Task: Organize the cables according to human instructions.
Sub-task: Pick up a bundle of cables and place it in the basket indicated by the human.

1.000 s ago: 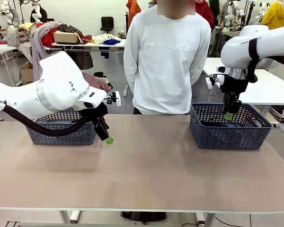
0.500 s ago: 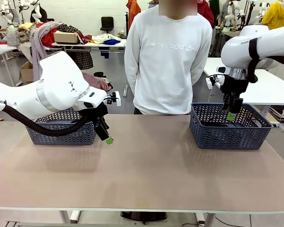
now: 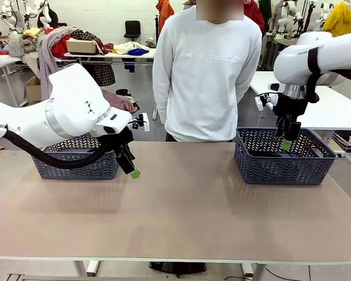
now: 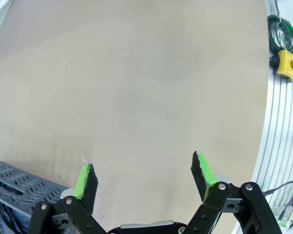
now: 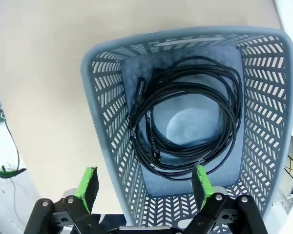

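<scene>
Coiled black cables (image 5: 185,126) lie on the floor of the right blue-grey basket (image 5: 100,122), seen from above in the right wrist view. My right gripper (image 5: 145,187) hangs open above that basket's near rim, holding nothing; in the front view the right gripper (image 3: 286,142) sits over the basket (image 3: 284,168). My left gripper (image 3: 133,172) is open and empty well above the tabletop, beside the right end of the left basket (image 3: 76,165). In the left wrist view its green pads (image 4: 85,178) stand wide apart over bare table, with a corner of the left basket (image 4: 19,183) showing a dark cord inside.
A person in a white sweatshirt (image 3: 206,70) stands at the far side between the two baskets, arms behind the back. The brown tabletop (image 3: 181,211) stretches between the baskets. A yellow stop button (image 4: 288,63) sits past the table's edge.
The right gripper has opened slightly wider above the right basket. The left arm has not moved.
</scene>
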`<state>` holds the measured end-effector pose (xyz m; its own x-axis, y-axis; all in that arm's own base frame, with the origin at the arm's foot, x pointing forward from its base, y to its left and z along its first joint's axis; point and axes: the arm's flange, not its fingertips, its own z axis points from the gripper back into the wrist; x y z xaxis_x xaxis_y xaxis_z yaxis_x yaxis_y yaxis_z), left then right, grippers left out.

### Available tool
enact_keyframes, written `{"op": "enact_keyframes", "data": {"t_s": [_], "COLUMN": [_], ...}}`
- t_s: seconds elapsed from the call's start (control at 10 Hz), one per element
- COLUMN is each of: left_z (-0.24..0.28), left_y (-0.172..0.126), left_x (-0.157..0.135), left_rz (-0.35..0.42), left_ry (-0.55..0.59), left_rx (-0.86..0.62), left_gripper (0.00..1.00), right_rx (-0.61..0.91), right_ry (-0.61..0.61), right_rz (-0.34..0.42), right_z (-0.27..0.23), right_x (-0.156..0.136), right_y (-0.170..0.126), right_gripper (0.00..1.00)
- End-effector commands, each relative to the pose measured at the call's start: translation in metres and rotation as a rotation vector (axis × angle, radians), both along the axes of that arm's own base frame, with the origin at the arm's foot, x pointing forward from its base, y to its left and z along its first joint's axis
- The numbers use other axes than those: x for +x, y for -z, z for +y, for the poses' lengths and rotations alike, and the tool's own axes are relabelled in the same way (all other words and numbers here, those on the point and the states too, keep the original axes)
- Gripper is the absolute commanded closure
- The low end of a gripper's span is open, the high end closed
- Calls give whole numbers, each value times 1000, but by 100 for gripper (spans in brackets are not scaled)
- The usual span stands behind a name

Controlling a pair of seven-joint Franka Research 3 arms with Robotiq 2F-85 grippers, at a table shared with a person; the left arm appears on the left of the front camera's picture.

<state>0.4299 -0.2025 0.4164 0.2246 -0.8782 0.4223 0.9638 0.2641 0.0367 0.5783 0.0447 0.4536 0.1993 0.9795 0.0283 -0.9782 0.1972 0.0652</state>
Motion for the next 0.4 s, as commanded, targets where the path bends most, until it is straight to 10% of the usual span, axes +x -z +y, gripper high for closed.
{"op": "enact_keyframes", "data": {"t_s": [0.0, 0.3], "left_z": [3, 3], "left_y": [-1, -1], "left_x": [1, 1], "left_rz": [0, 0], "left_ry": [13, 13], "left_rx": [6, 6], "left_gripper": [0, 0], "right_rx": [-1, -1], "right_ry": [-2, -2], "right_rz": [-3, -3], "right_z": [1, 1], "right_x": [-1, -1], "right_y": [-2, -2], "right_gripper": [0, 0]}}
